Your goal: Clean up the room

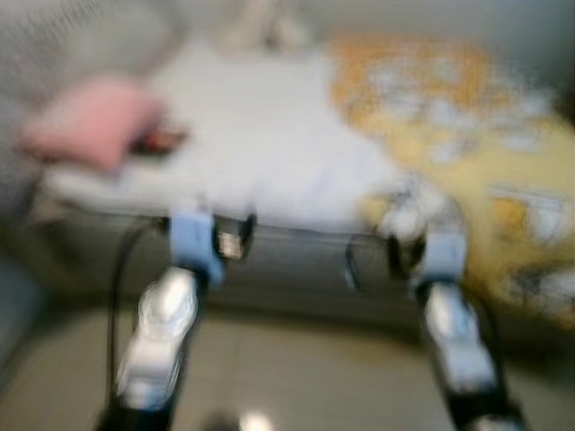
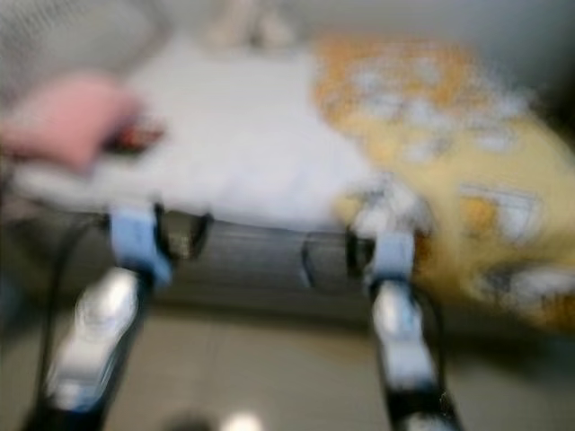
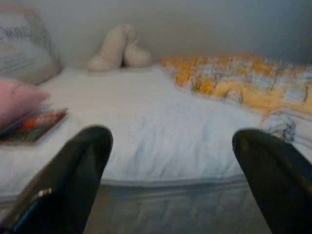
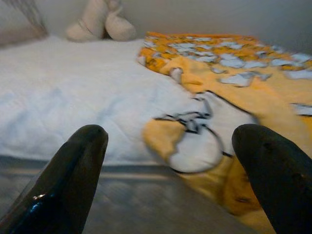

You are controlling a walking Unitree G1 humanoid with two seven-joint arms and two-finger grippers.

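- At the near edge of the bed (image 3: 146,122), the left gripper (image 3: 170,180) and right gripper (image 4: 168,180) are both hanging wide and holding nothing, while the head views are blurring.
- The crumpled yellow blanket (image 4: 253,92) is lying on the bed's right side; a book (image 3: 34,126) is lying beside a pink pillow (image 3: 17,100) on the left.
- Judging by this, steadying first, then gripping the blanket's near edge, is looking wisest.
- No containers are showing.

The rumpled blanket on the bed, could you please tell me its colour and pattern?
The rumpled blanket is yellow-orange with white patches, clearest in the right wrist view.
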